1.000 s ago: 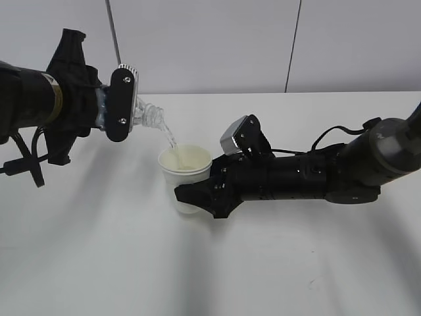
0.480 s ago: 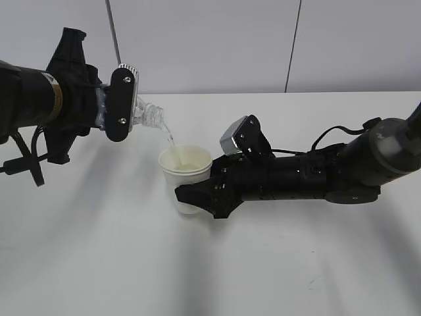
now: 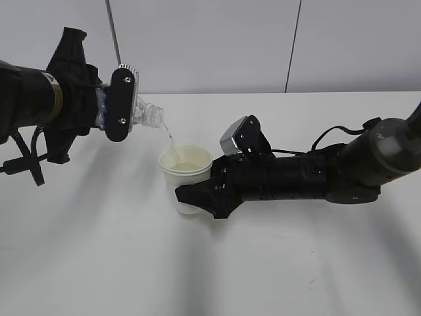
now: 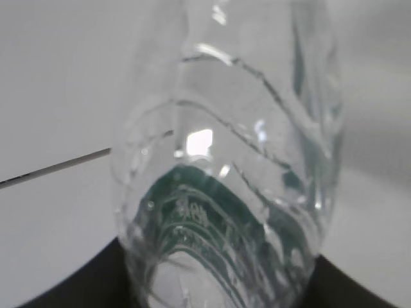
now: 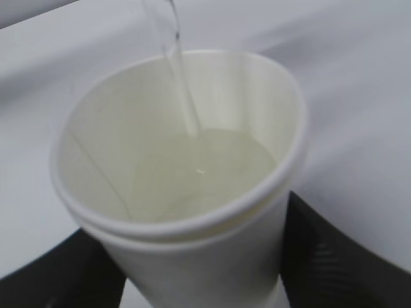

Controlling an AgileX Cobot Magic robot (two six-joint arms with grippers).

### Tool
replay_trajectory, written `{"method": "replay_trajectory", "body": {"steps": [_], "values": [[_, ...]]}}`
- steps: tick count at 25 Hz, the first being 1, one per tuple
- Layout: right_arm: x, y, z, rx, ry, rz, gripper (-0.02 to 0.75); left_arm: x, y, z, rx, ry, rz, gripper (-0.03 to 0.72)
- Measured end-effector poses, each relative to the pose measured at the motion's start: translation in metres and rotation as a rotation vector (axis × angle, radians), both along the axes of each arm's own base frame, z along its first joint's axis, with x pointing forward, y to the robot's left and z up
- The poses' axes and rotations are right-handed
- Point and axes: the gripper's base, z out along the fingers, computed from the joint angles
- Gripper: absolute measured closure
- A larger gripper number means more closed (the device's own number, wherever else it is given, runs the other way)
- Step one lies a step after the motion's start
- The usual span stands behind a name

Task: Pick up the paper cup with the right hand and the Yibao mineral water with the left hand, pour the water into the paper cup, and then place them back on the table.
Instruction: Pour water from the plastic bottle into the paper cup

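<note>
My left gripper (image 3: 118, 105) is shut on the Yibao mineral water bottle (image 3: 148, 115), held tilted with its neck down to the right. A thin stream of water runs from the neck into the paper cup (image 3: 185, 172). In the left wrist view the clear ribbed bottle (image 4: 225, 160) with its green label fills the frame between the black fingers (image 4: 77, 282). My right gripper (image 3: 194, 197) is shut on the cup's lower side and holds it upright. In the right wrist view the cup (image 5: 186, 212) holds water, between the two black fingers (image 5: 334, 256).
The white table (image 3: 99, 263) spreads under both arms. A grey wall with two dark vertical seams stands behind. A black cable (image 3: 329, 135) loops off the right arm.
Water keeps running from the bottle into the cup. Both arms stay almost still.
</note>
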Motion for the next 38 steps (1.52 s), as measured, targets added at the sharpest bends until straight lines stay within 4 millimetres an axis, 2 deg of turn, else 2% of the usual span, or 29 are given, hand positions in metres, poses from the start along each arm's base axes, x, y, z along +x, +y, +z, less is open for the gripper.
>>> {"method": "replay_trajectory", "body": {"steps": [8, 13, 22, 26, 38], "values": [[0.000, 0.000, 0.000, -0.004, 0.000, 0.001, 0.228, -0.002, -0.003, -0.001, -0.013, 0.007, 0.003, 0.362], [0.000, 0.000, 0.000, -0.005, 0.001, 0.002, 0.228, -0.008, -0.013, -0.002, -0.047, 0.025, -0.013, 0.362], [0.000, 0.000, 0.000, -0.005, 0.001, 0.002, 0.228, -0.008, -0.016, -0.006, -0.145, 0.049, 0.042, 0.362], [0.000, 0.000, 0.000, -0.005, 0.001, 0.002, 0.228, -0.009, -0.015, -0.008, -0.222, 0.081, 0.094, 0.362], [0.000, 0.000, 0.000, -0.004, 0.002, 0.000, 0.228, -0.014, -0.018, -0.015, -0.612, 0.216, 0.328, 0.362]]}}
